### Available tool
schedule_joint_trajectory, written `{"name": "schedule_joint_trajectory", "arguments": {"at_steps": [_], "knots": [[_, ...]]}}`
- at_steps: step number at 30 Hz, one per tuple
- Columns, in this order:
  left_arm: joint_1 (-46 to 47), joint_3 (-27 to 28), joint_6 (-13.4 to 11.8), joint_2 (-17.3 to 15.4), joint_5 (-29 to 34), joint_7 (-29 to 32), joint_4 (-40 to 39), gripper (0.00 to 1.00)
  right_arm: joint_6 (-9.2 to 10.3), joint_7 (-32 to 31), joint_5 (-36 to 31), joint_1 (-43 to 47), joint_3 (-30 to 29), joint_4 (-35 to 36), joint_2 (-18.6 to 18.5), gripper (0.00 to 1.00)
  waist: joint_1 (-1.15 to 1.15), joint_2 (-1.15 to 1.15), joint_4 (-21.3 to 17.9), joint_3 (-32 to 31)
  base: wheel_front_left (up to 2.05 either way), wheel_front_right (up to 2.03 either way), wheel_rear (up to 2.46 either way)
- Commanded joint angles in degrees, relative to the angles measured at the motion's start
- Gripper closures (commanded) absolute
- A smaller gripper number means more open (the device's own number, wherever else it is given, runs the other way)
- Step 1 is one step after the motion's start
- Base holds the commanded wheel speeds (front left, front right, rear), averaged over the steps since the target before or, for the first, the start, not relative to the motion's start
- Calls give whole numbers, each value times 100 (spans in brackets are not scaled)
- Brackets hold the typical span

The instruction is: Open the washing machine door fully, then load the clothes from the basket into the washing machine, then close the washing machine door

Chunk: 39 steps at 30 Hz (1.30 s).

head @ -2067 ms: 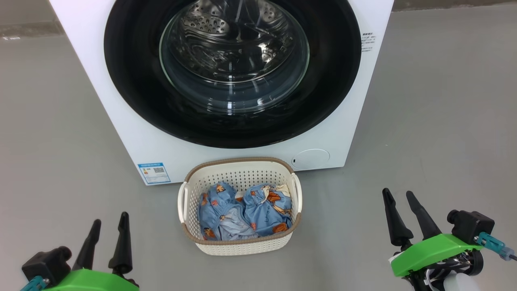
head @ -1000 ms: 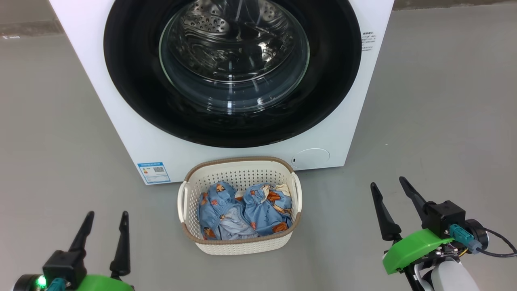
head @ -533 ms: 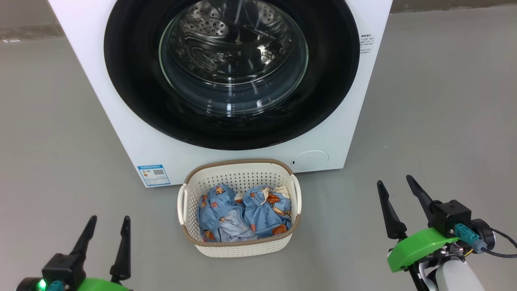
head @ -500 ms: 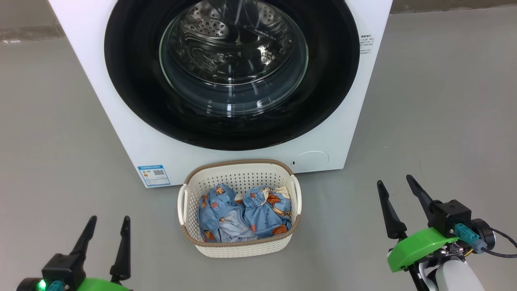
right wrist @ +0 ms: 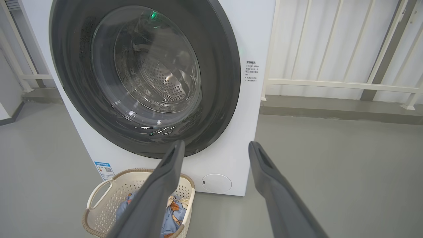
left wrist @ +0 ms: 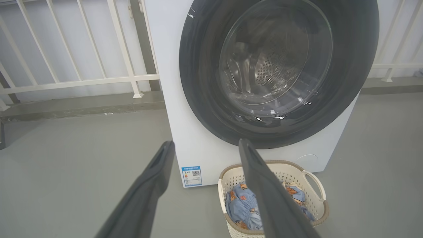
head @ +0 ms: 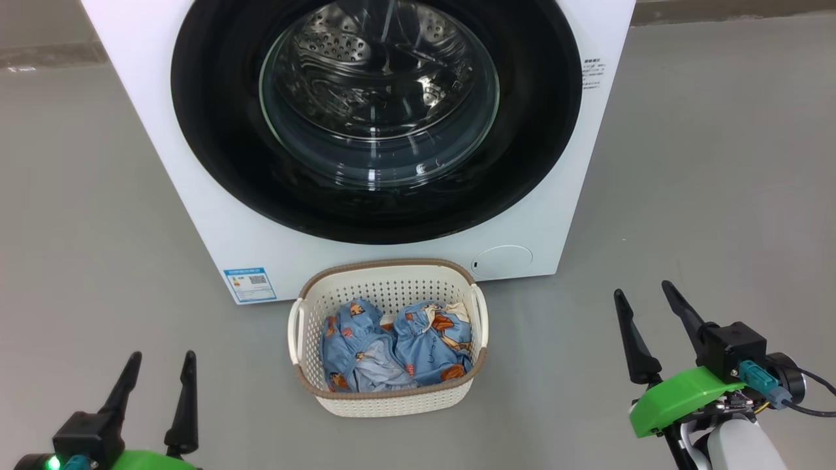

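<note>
Left end effector point(head: 162, 364) and right end effector point(head: 642, 292) hang released; the glossy black round washing machine door point(head: 379, 111) looks stiff, slippery, probably best hooked at its rim.

The machine point(head: 228, 222) is closed off by its shut door point(head: 377, 111). The basket point(head: 392, 405) is set just before it, in the middle; open floor point(head: 98, 228) is left on either side.

This is a bare laundry corner, whether a balcony or a test bay I cannot tell. The washing machine point(head: 535, 228) stands on a smooth grey floor point(head: 85, 196). A white barred railing point(left wrist: 82, 79) on a low kerb point(left wrist: 82, 106) runs behind it, and a basket point(head: 388, 401) of clothes point(head: 424, 346) sits at its front.
</note>
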<state>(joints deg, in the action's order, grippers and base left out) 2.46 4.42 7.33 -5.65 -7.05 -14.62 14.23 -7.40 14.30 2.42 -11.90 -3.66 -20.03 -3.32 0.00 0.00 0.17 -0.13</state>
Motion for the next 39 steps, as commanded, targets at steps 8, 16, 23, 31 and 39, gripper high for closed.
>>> {"name": "schedule_joint_trajectory", "arguments": {"at_steps": [8,16,23,31,39], "knots": [[305,140,11,-163,-97,-38,-216,0,-9,70,-42,-145,41,198,13,0,0,0,-5,58,0,0,0],[324,86,14,-156,-132,-38,-389,0,-9,70,-76,-150,29,211,22,0,0,0,12,124,14,14,-29],[387,3,14,-180,-167,-38,-377,0,-9,70,-102,-193,-1,221,29,0,0,0,40,202,70,70,-140],[467,-40,15,-210,-195,-38,-355,0,-9,70,-128,-225,-43,230,35,0,0,0,70,302,118,118,-236],[562,44,15,-196,-278,-38,-437,0,-9,70,-109,-268,-75,249,40,0,0,0,92,403,120,120,-241]]}}
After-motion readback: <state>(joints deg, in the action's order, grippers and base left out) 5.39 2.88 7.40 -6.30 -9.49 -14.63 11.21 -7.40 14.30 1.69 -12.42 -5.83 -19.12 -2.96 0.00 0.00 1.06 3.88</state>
